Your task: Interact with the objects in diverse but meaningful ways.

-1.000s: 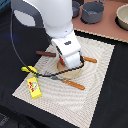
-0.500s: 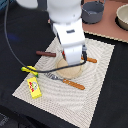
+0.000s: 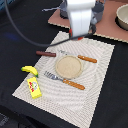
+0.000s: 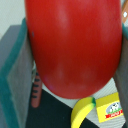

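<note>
Red fills the wrist view: the round fruit (image 4: pixel 75 45) sits pinched in the gripper, a dark finger (image 4: pixel 17 80) pressed against one side of it, the other side cut off at the picture's edge. Past the fruit the same view shows the banana (image 4: pixel 82 112), the box (image 4: pixel 111 107) just beside it, and a strip of the sausage (image 4: pixel 35 92).

In the exterior view the landmark is the tan plate (image 3: pixel 68 66), lying bare in the middle of a pale mat (image 3: pixel 95 95) on the dark bench (image 3: pixel 20 30). Nearest the camera, the box (image 3: pixel 34 87) lies on the mat's corner, toward the exterior view's left of the plate. The banana (image 3: pixel 29 70) lies just beyond the box, close to it. A fork (image 3: pixel 65 81) lies along the plate's near edge, just beside it. The sausage (image 3: pixel 46 53) lies at the mat's edge, beyond and to the exterior view's left of the plate. A knife (image 3: pixel 84 58) lies at the plate's far side. Farther still, the arm (image 3: pixel 80 17) hangs blurred above the mat's far edge; the gripper shows white and the fruit can barely be made out there. A bowl (image 3: pixel 122 17) stands at the far right on a brown board (image 3: pixel 107 27).
</note>
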